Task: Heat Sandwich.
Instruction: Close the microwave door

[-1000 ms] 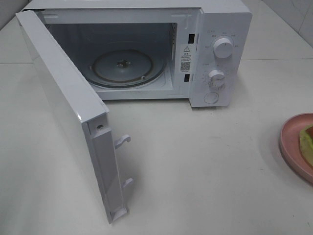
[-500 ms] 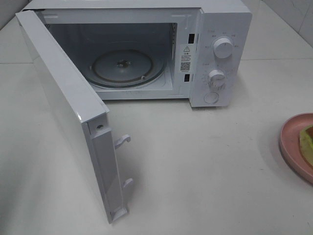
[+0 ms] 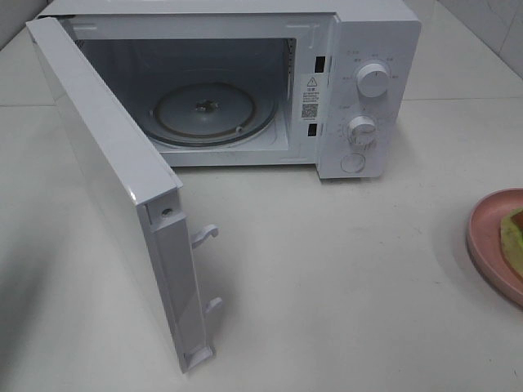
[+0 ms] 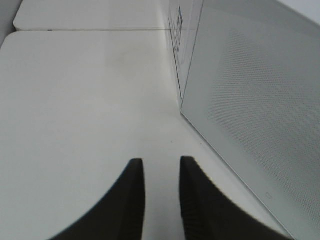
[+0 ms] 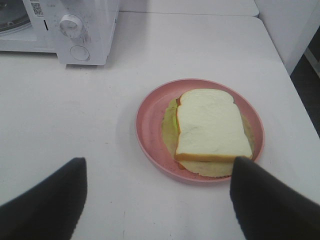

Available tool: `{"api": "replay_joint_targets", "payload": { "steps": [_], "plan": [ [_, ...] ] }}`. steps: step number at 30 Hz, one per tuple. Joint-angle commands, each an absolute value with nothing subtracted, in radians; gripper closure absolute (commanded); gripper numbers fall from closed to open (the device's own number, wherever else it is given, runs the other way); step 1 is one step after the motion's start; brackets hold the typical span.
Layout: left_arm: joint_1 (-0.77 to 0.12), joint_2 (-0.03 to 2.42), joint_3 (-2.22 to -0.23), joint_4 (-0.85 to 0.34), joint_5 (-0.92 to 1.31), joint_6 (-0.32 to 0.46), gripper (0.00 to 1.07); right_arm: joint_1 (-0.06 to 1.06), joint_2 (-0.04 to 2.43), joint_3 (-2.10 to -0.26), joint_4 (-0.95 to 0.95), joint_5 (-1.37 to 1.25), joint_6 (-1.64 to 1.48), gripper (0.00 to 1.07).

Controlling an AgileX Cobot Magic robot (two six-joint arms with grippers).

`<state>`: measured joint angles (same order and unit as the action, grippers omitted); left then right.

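Sandwich lies flat on pink plate, white bread slice on top, green-yellow filling showing at edges. Plate sits on white worktop, well apart from microwave, off toward its dial side; in high view only plate rim and sliver of sandwich show at right edge. Right pincer hovers above worktop near plate, fingers wide apart, empty. Microwave door swung open, glass turntable bare inside. Left pincer beside open door, fingers nearly together, narrow gap, holding nothing.
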<state>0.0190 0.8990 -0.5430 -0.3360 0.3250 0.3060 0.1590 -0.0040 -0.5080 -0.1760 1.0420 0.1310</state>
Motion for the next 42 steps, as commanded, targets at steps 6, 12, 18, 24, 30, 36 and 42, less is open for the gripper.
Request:
{"api": "replay_joint_targets", "payload": {
  "steps": [6,12,18,24,30,36,42],
  "plan": [
    [0.014,1.065,-0.550,-0.363,0.147,0.314,1.06,0.152,-0.030,-0.506,-0.176,1.038,0.126,0.31],
    [-0.102,1.168,-0.550,-0.342,-0.088,0.389,1.06,0.152,-0.030,-0.506,-0.176,1.038,0.126,0.31],
    [-0.190,1.238,-0.550,-0.340,-0.247,0.391,1.06,0.152,-0.030,-0.506,-0.176,1.038,0.126,0.31],
    [-0.237,1.292,-0.549,-0.340,-0.320,0.337,1.06,0.152,-0.030,-0.506,-0.176,1.038,0.126,0.31],
    [-0.248,1.294,-0.421,-0.323,-0.529,0.278,1.06,0.152,-0.030,-0.506,-0.176,1.038,0.126,0.31],
    [-0.248,1.295,-0.330,-0.197,-0.681,0.151,1.06,0.152,-0.030,-0.506,-0.176,1.038,0.126,0.31],
    [-0.248,1.389,-0.293,-0.039,-0.818,0.069,1.06,0.152,-0.030,-0.506,-0.176,1.038,0.126,0.31]
  ]
}}
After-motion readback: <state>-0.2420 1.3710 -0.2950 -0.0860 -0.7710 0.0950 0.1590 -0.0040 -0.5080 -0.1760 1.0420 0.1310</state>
